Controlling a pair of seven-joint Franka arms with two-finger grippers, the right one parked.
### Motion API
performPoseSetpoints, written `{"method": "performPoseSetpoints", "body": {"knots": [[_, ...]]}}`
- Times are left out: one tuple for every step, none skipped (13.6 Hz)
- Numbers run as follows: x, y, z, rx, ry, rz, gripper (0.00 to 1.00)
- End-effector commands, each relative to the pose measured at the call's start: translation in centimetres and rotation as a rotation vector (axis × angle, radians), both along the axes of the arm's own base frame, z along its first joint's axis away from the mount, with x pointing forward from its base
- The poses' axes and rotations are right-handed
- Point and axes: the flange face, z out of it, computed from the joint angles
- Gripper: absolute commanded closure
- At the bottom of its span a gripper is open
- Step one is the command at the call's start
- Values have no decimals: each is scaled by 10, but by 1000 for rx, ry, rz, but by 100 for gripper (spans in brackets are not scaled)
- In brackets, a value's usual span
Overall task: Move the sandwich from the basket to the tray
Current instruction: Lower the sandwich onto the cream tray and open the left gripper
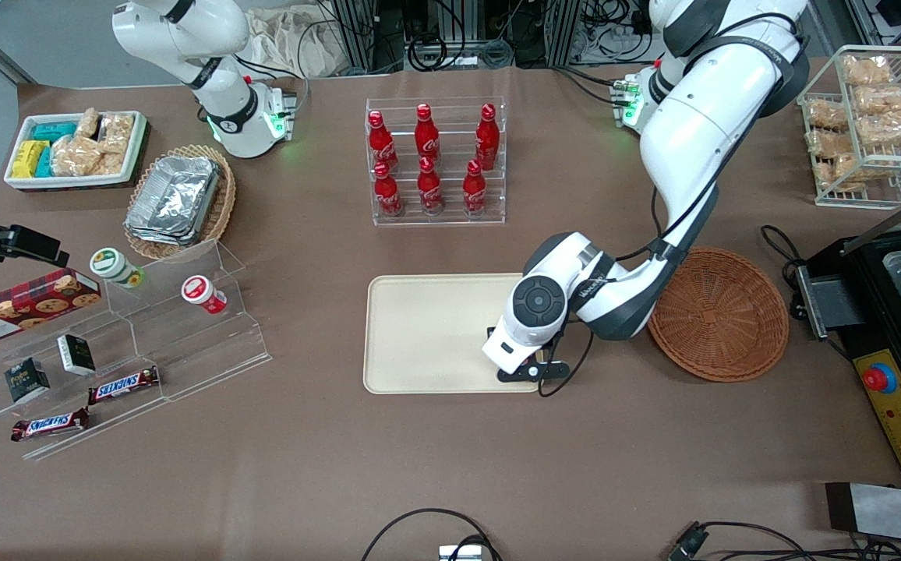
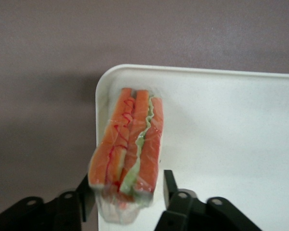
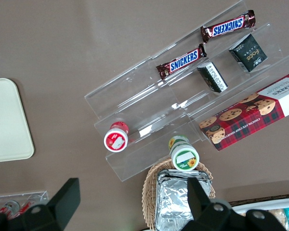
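Your gripper (image 2: 127, 202) is letting go of the sandwich (image 2: 130, 144) over the tray (image 1: 419, 335) corner nearest the empty basket (image 1: 719, 312). You still need to back away.

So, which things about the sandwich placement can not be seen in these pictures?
- Front view: the sandwich is fully hidden under the working arm's wrist; the gripper over the tray corner is mostly covered too.
- Left wrist view: the sandwich end near the gripper is blurred by wrapper, so contact with the fingers is unclear.
- Whether the sandwich already rests on the tray: cannot tell.
- Basket: one edge hidden by the arm.
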Motion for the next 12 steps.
{"method": "performPoseSetpoints", "body": {"knots": [[5,-2,16,15,-34,11,0],[7,0,31,11,-46,20,0],[6,2,45,26,-47,22,0],[6,11,65,52,-48,28,0],[9,26,89,79,-50,35,0],[8,35,111,99,-53,40,0],[2,42,128,119,-54,43,0],[-4,53,138,140,-56,51,0],[-10,70,144,150,-47,69,0],[-19,85,150,150,-33,87,0],[-27,96,158,154,-28,83,0],[-36,108,165,168,-28,73,0]]}}
